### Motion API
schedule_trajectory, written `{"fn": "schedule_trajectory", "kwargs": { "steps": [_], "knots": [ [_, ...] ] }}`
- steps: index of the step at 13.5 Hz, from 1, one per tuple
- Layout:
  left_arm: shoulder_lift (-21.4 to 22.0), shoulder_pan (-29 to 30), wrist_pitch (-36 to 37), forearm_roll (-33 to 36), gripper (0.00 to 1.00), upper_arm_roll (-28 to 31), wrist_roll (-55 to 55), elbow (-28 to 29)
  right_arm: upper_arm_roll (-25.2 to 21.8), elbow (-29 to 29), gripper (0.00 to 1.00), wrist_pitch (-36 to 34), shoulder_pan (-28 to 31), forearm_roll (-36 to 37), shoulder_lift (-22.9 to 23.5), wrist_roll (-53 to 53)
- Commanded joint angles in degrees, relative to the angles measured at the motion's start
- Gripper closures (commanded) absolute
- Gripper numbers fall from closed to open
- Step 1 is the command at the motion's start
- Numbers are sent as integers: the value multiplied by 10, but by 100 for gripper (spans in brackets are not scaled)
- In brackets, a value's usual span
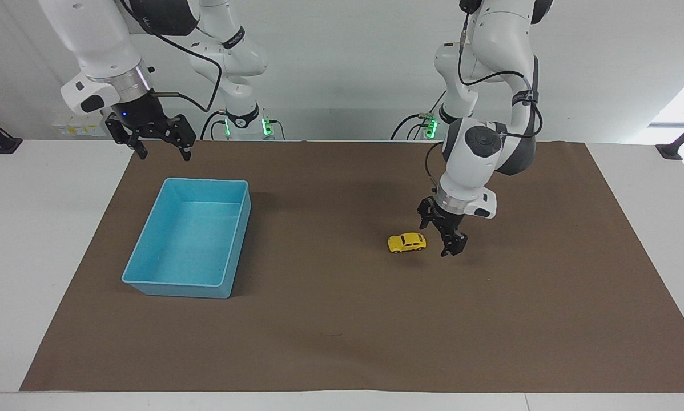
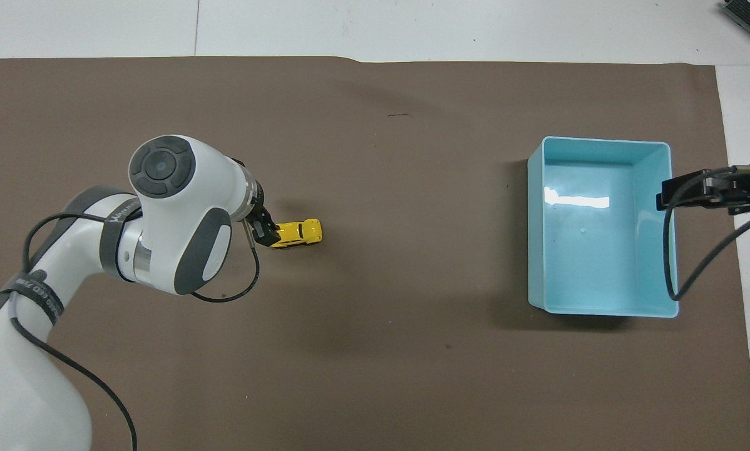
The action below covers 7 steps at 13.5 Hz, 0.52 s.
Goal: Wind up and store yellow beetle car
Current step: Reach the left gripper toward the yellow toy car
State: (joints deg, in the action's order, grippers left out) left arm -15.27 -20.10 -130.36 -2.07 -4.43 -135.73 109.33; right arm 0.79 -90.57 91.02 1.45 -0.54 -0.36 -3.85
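The yellow beetle car (image 1: pixel 406 242) stands on its wheels on the brown mat, about mid-table; in the overhead view (image 2: pixel 301 232) its end toward the left arm is covered by the gripper. My left gripper (image 1: pixel 442 237) is open and low over the mat, right beside the car on the left arm's side; a small gap shows between them in the facing view. It does not show in the overhead view (image 2: pixel 264 230). My right gripper (image 1: pixel 159 145) is open and empty, waiting high over the mat's edge at the right arm's end, by the blue tray.
The blue tray (image 1: pixel 173 281) sits on the mat toward the right arm's end, with nothing in it; it also shows in the overhead view (image 2: pixel 536 238). The brown mat (image 1: pixel 342 331) covers most of the white table.
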Motion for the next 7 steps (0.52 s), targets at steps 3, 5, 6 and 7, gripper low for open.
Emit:
{"fn": "schedule_trajectory", "kwargs": {
  "steps": [3,5,6,7],
  "knots": [
    [-1,-37,-74,-7,0,11,11,58,-2,6,0,-5,4,-5,3,16],
    [-3,-35,-86,-7,0,12,27,76,-2,6,0,-5,4,-5,3,16],
    [-2,-37,-89,-7,0,11,27,80,-1,6,0,-5,5,-5,3,16],
    [-3,-37,-99,-7,0,11,27,83,-1,6,0,-5,5,-5,3,16]
  ]
}}
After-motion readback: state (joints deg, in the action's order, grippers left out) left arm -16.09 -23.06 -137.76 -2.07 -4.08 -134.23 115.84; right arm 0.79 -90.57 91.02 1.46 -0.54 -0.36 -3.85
